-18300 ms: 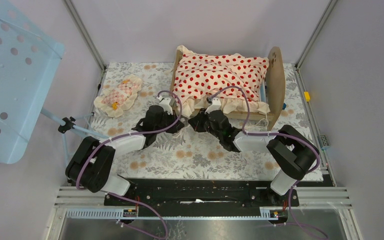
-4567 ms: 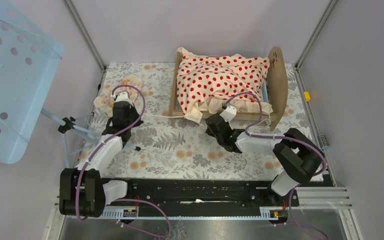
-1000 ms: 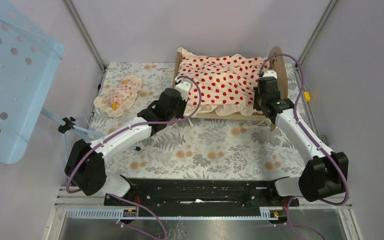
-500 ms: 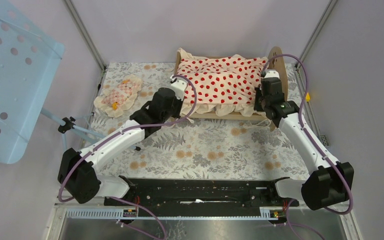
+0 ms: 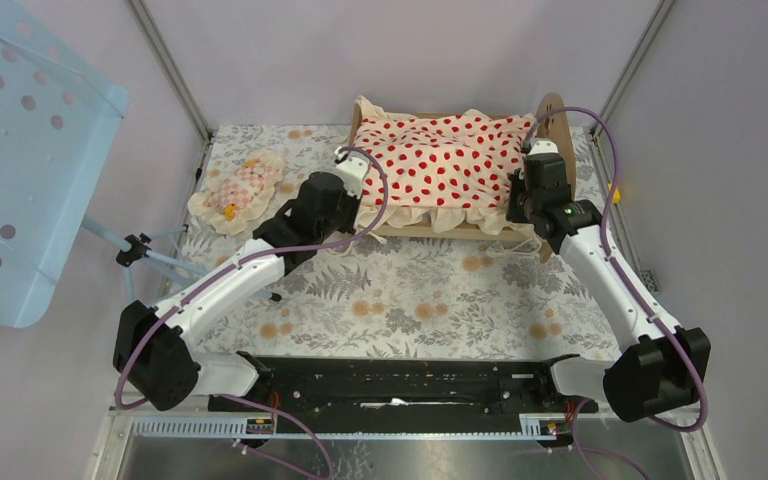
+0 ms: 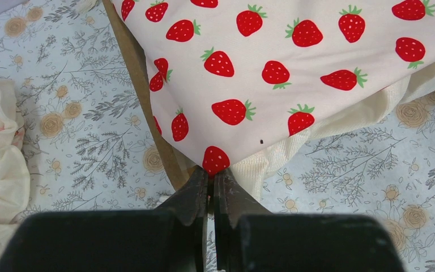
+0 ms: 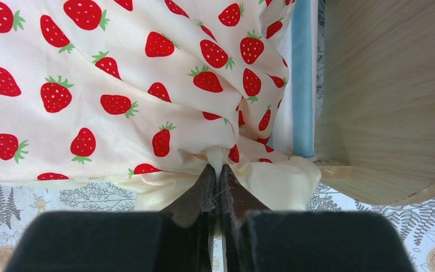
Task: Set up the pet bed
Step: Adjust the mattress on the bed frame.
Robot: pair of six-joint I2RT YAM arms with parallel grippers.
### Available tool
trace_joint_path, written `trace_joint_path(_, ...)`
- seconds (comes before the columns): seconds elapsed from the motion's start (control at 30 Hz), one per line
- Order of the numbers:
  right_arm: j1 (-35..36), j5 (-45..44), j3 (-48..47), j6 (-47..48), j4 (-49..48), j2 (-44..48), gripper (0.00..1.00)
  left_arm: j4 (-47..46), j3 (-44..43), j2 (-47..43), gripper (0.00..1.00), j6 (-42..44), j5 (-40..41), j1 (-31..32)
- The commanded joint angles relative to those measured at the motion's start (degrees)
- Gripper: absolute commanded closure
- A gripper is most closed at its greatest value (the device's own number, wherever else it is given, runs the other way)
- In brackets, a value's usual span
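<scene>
Blanket (image 5: 440,160) flatter, mattress (image 7: 302,85) largely hidden; left end effector (image 6: 210,175), right end effector (image 7: 216,170) pinching hem (image 7: 272,181).

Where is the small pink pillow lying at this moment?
In the top view the pillow lies on the floral mat, far left, apart from the pet bed, whose footboard end faces it.

Robot lab test cell: aluminium-profile frame (image 5: 167,65), plain lilac enclosure walls (image 5: 380,50), robot arms (image 5: 230,285) bolted to black base rail (image 5: 400,380), cloth-covered worktop (image 5: 410,300).
</scene>
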State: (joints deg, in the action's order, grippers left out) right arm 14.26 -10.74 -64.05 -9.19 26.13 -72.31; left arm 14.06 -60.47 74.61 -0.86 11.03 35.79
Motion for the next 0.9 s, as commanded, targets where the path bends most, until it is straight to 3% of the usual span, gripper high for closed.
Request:
trace_joint_path(0.0,-1.68,-4.68,-2.78,0.83,1.48,2.66,0.93,1.64,-2.6,-2.58,1.0,2.41,4.88,-2.83)
trace_joint_path(0.3,-1.78,-3.83,-0.63,0.86,2.25,4.36,0.98,1.74,0.12,-2.49,1.0,2.49,2.44,-2.83)
trace_joint_path(0.43,-1.78,-3.76,1.89,0.76,2.28,4.13,0.95,1.96,1.56,-1.47,1.0,3.31,1.96,-2.83)
trace_joint_path(0.6,-1.78,-10.19,2.45,0.74,1.69,0.73,0.58,2.98,0.83,3.07,0.98,3.17,5.6,-3.0)
trace_joint_path(0.63,-1.78,-11.52,2.24,0.96,1.56,0.43,0.53,3.58,0.15,4.15,0.94,2.82,6.4,-3.01)
trace_joint_path(0.73,-1.78,-13.37,1.65,1.37,0.77,0.99,0.43,4.55,-1.89,5.49,0.63,1.72,7.18,-3.01)
trace_joint_path(0.83,-1.78,-11.92,2.18,1.51,-1.22,3.73,0.38,3.11,-2.19,3.7,0.39,1.08,4.84,-3.01)
trace_joint_path(0.87,-1.78,-10.7,2.3,1.34,-1.67,4.62,0.37,2.67,-2.08,2.71,0.35,1.04,3.58,-2.93)
